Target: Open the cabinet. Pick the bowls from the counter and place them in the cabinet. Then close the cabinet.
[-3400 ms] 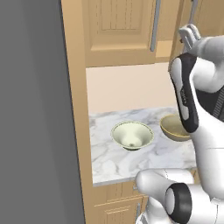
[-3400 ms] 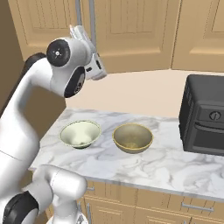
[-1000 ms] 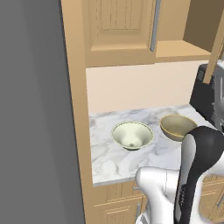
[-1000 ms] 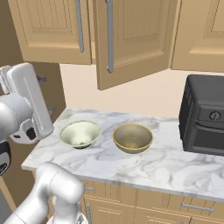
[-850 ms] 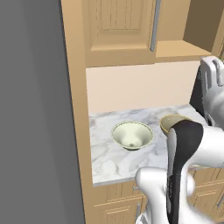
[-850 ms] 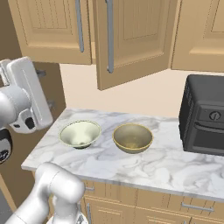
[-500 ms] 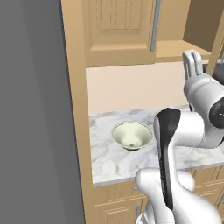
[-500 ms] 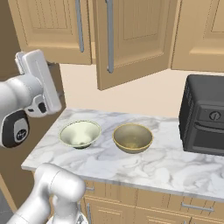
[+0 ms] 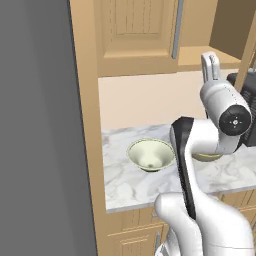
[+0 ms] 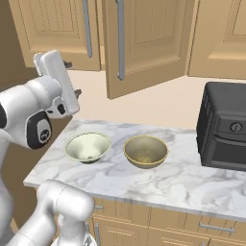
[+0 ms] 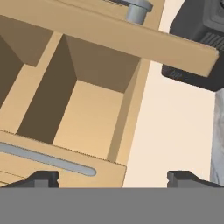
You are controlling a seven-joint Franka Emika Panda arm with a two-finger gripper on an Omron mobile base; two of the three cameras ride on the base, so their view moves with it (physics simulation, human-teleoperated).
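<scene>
Spread wide and empty, the pincer (image 11: 111, 177) shows its two dark finger tips (image 11: 43, 178) far apart in the hand view, pointed into the light-wood wall cabinet (image 11: 83, 96) with its wooden shelf and one door swung open. Half a second ago the white arm's hand hung lower and further left in the right base view; it has since risen and now stands up near the closed left door, above the left end of the white marble counter with grey veining (image 10: 158, 185). Neither bowl has shifted: the pale cream-white round ceramic bowl (image 10: 88, 146) sits on the counter's left part and the tan-brown round ceramic bowl with a yellowish rim (image 10: 146, 151) just beside it on the right, apart from each other. From the left base view the cream bowl (image 9: 151, 155) is plain, while the tan bowl is almost wholly covered by the arm. Over on the right base view the open door with its long grey bar handle (image 10: 120, 38) juts out above the bowls, and a black boxy countertop oven (image 10: 225, 127) stands at the counter's right end.
</scene>
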